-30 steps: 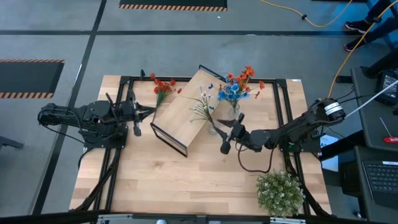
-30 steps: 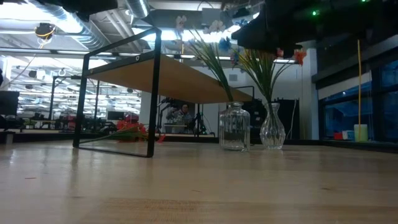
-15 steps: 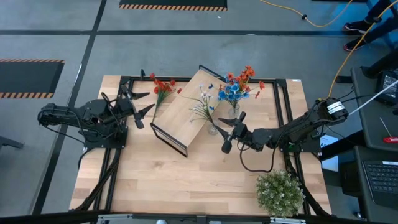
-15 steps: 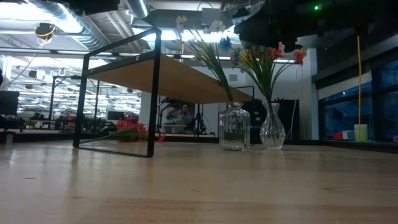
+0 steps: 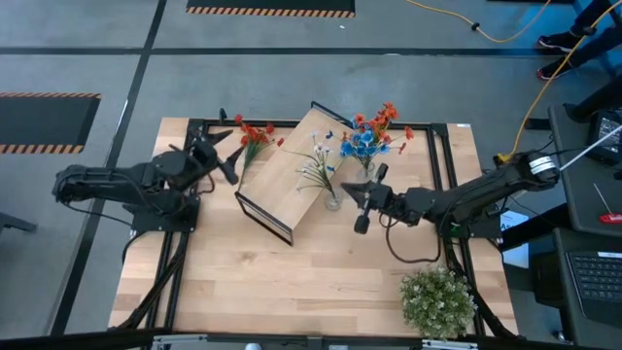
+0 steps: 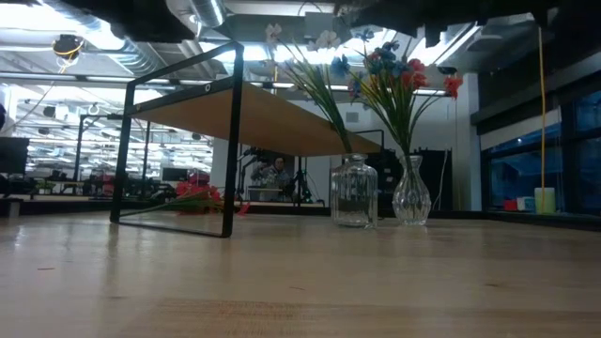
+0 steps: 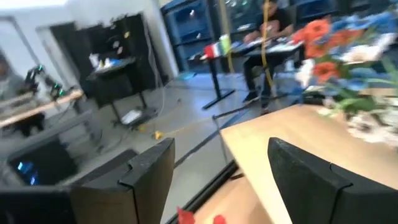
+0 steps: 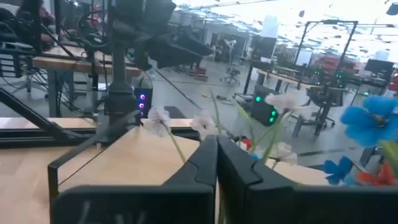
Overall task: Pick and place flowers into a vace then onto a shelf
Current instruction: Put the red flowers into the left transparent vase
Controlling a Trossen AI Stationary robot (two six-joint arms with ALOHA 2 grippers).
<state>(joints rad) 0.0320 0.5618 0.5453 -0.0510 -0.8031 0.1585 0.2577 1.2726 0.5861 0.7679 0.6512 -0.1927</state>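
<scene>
So the shelf (image 5: 292,175) sits skewed on the table (image 5: 311,282), and nothing stands on its board yet, so that last part of the job looks wide open.

Two glass vases stand side by side on the table just off the shelf's right edge. The jar (image 6: 354,191) holds the white sprig (image 5: 317,160), which leans out over the board. The slim vase (image 6: 410,192) holds the blue and orange bunch (image 5: 369,136). I'd call those two loaded.

One bunch is left: the red flowers (image 5: 255,134) lie flat on the table at the shelf's far left corner, not in any vase. Can't spot a third vase anywhere, so they probably go in with one of the others.

Left gripper (image 5: 226,158) hangs just beside those red flowers with its fingers spread wide and nothing between them. From its wrist view you can see red petals down past the fingers. My guess is it's lining up to grab them.

Right gripper (image 5: 367,197) is near the vases, fingers pressed together and holding nothing as far as I can see.

So roughly: two bunches in, one to go, then the vases up onto the shelf.
</scene>
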